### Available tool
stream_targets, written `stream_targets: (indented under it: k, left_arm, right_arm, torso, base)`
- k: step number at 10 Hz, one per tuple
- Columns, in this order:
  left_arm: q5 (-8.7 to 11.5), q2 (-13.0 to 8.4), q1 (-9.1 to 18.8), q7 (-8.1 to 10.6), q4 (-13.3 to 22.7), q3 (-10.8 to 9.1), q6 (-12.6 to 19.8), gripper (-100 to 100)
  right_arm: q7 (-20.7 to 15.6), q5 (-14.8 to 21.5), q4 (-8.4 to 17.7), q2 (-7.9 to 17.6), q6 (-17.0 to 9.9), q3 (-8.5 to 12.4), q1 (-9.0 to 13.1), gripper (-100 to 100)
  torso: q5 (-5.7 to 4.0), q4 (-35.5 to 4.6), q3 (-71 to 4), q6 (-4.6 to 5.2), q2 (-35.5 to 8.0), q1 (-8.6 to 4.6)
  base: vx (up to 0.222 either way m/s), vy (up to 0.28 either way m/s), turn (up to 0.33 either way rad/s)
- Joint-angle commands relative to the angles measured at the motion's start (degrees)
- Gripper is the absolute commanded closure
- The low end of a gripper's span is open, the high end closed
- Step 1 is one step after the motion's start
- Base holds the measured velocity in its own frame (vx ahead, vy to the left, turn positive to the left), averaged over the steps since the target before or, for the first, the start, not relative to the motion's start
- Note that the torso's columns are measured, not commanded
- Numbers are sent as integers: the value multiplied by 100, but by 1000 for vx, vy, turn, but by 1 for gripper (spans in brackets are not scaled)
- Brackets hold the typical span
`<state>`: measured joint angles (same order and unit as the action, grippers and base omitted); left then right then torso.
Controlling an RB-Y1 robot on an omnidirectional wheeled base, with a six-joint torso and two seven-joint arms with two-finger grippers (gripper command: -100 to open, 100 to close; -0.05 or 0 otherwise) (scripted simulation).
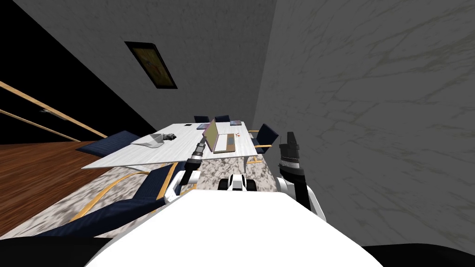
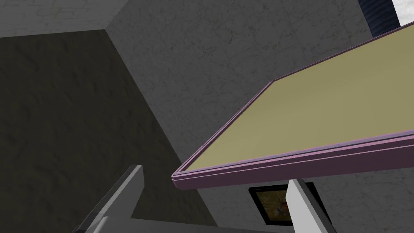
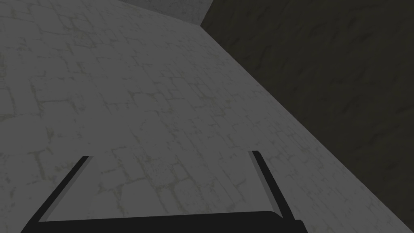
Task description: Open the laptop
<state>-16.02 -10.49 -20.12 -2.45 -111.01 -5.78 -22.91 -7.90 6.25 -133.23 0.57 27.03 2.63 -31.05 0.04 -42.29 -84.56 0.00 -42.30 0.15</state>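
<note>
Laptop, purple-framed with a dull olive lid panel [image 1: 218, 138], sits on the long white table [image 1: 139, 155]. It is toward the table's right edge, close to the near end. The lid stands raised along the left side of the tan base, which lies flat. We judge the opening well advanced, not necessarily finished.

Left gripper [image 2: 215, 174] is at a corner of the lid. Its jaws are released and spread either side of the thin purple rim, gripping nothing. One finger [image 2: 303, 202] passes beneath the rim; we cannot tell whether it touches. Right gripper [image 1: 291, 136] is held up near the grey wall on the right, well apart from the table, jaws also released.

Risks as we judge them:
- Contact is at a corner, not mid-edge, so a push may twist the lid or swivel the base.
- The rim is thin, so a blade finger may slip off and let the lid fall back.
- Nothing pins the base, so a hard push could slide the laptop toward the dark blue chair [image 1: 267, 134] on the right, or tip it over.
</note>
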Motion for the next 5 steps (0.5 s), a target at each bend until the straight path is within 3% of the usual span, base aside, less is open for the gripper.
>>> stream_targets:
  k: [1,3,4,5]
  left_arm:
    - [-2,-70,-47,71,-251,-17,219,-100]
    - [-2,-88,-61,85,-319,-18,265,-100]
    - [-2,-46,-31,48,-167,-11,146,100]
    - [-1,-23,-16,24,-84,-6,73,100]
  right_arm:
    - [0,0,0,0,0,0,0,0]
    - [0,0,0,0,0,0,-1,0]
    - [0,0,0,0,0,0,0,0]
    - [0,0,0,0,0,0,1,0]
  torso:
    - [1,1,-3,1,5,3]
    - [-3,4,-10,0,15,-13]
    - [-4,0,1,0,-4,-15]
    - [6,3,14,-7,-19,1]
  base:
    - [73,-8,-27]
    - [63,-8,-12]
    - [-32,9,18]
    - [-59,12,34]
